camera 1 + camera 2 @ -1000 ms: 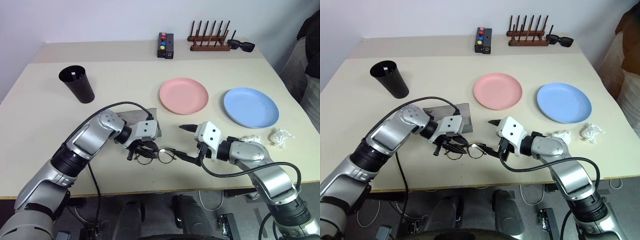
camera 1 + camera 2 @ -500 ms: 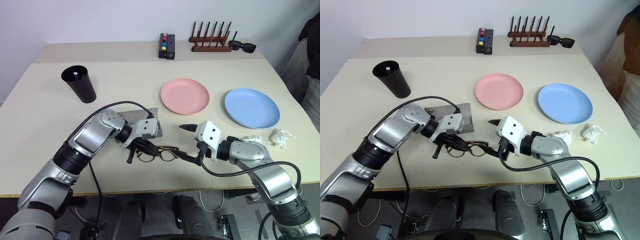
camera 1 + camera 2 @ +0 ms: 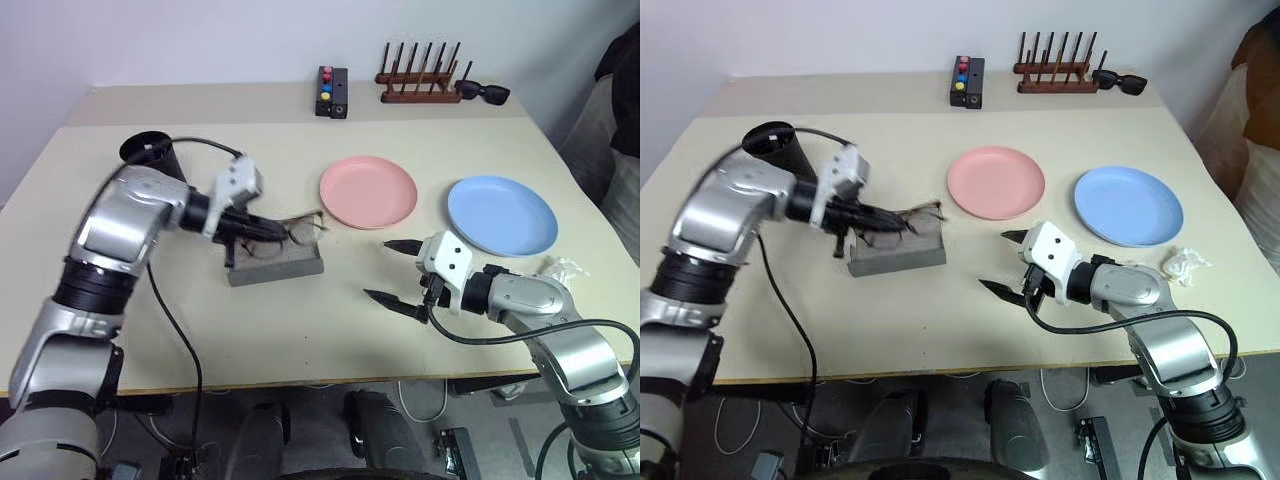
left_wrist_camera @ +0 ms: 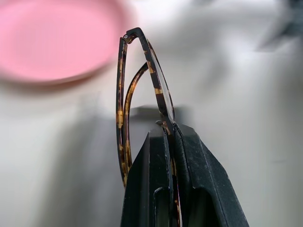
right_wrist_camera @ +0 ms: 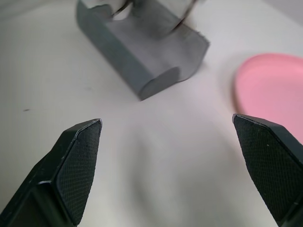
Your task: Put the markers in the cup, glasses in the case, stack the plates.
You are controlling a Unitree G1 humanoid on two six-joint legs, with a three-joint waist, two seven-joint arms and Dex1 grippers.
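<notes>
My left gripper is shut on the glasses, pinching the thin dark frame between its fingers. It holds them just above the grey case, which lies on the table left of the pink plate. The blue plate sits further right, apart from the pink one. My right gripper stands wide open and empty near the table's front, right of the case. The black cup is partly hidden behind my left arm. The markers are out of view.
Along the back edge stand a black box with coloured buttons, a wooden rack and black sunglasses. Crumpled white paper lies right of my right arm. A person is at the right edge.
My left gripper closed on the glasses at the table's front, then lifted them up and away to the left, over the case. My right gripper drew back slightly to the right, still open.
</notes>
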